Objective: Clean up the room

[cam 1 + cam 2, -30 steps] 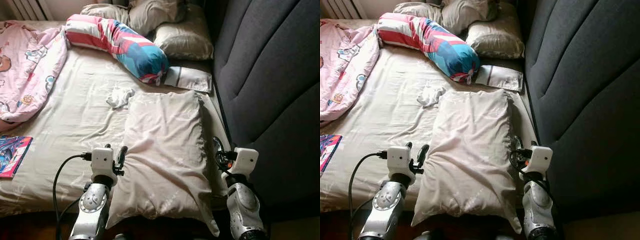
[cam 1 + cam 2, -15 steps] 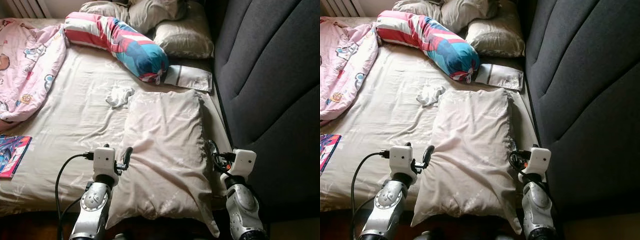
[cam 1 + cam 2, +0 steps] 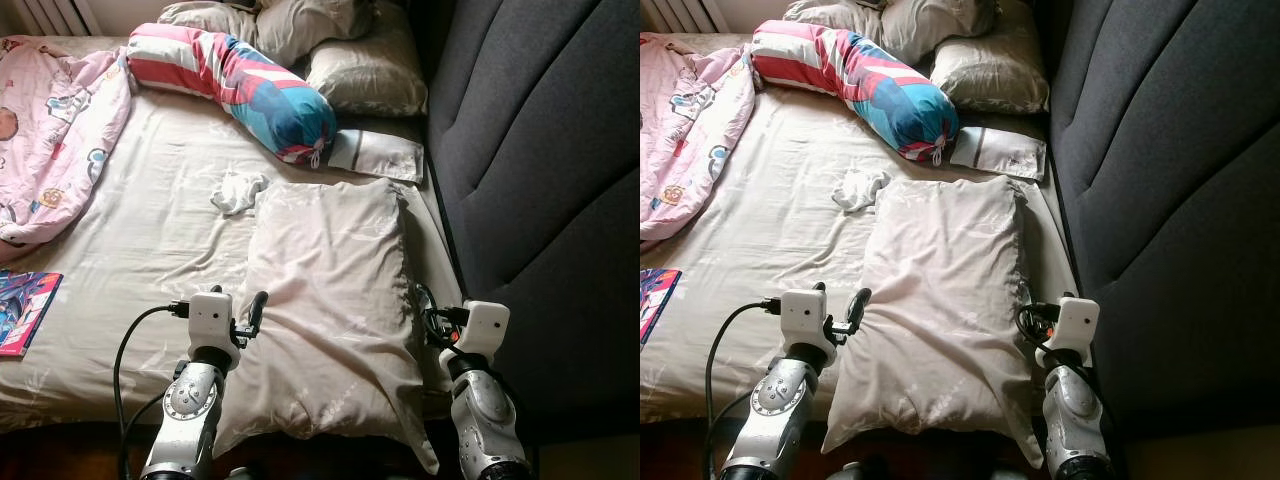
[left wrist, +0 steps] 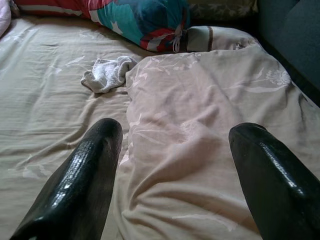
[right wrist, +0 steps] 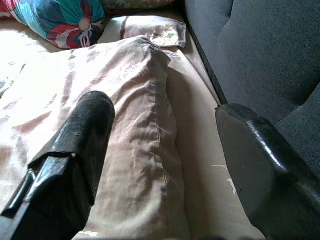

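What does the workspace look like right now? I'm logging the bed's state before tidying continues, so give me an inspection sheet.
Surface: bed sheet, beige, wrinkled.
Job's things: large beige pillow lying near the bed's edge between both grippers.
Clutter: white cloth; striped bolster; pink blanket; magazine.
Grippers: left gripper open at the pillow's left edge; right gripper open at its right edge.
Cables: black cable on the left arm.
Surroundings: dark padded headboard.
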### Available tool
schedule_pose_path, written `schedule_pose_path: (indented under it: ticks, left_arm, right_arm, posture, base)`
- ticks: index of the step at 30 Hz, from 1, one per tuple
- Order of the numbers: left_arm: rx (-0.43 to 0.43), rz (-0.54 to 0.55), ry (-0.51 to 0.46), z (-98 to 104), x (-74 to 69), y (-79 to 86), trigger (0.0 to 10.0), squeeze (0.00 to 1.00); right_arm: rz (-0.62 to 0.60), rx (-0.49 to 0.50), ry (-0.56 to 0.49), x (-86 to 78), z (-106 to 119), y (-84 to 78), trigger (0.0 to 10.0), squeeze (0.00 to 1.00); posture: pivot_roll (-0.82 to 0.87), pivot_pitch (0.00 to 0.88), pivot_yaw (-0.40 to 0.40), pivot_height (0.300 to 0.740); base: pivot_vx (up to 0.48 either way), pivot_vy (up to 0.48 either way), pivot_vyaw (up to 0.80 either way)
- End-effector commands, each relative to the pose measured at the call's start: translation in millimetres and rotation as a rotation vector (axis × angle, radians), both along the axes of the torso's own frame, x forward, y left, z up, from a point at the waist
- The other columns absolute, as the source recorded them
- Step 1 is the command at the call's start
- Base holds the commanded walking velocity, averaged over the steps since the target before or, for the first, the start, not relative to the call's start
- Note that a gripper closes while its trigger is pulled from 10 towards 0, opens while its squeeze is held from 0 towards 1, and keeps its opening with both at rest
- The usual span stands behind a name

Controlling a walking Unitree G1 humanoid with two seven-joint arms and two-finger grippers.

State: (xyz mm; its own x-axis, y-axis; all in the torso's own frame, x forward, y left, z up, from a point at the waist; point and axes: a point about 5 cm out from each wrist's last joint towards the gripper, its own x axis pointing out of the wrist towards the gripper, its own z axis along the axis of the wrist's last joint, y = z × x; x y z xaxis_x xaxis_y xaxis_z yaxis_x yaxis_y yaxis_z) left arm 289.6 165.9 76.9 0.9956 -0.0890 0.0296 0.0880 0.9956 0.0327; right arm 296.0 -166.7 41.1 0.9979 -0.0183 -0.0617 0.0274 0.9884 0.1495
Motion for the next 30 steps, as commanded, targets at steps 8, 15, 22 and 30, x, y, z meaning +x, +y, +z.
schedule_pose_path:
  ticks: [8, 15, 22, 30]
  left_arm:
    - [0.046, 0.038, 0.013, -4.3, 0.0, 3.7, 10.0, 1.0]
    - [0.042, 0.045, 0.015, -5.2, -0.3, 3.4, 10.0, 1.0]
    - [0.031, 0.036, 0.015, -5.4, -0.4, 2.1, 10.0, 1.0]
    - [0.025, 0.039, 0.012, -4.5, 0.1, 1.6, 10.0, 0.0]
  right_arm:
    - [0.004, 0.015, 0.013, -2.1, -3.6, 1.3, 10.0, 1.0]
    - [0.013, 0.026, -0.001, -3.3, -3.0, 2.3, 10.0, 1.0]
    - [0.024, 0.032, -0.008, -3.8, -2.6, 3.8, 10.0, 1.0]
    - [0.017, 0.002, 0.014, -3.0, -4.2, 2.3, 10.0, 0.0]
  posture:
    - [-0.08, 0.218, -0.037, 0.74]
    - [-0.08, 0.209, -0.037, 0.74]
    - [-0.08, 0.21, -0.037, 0.74]
    - [-0.08, 0.221, -0.039, 0.74]
  base:
    - [0.0, 0.0, 0.0]
    - [0.0, 0.0, 0.0]
    - [0.0, 0.0, 0.0]
    - [0.0, 0.0, 0.0]
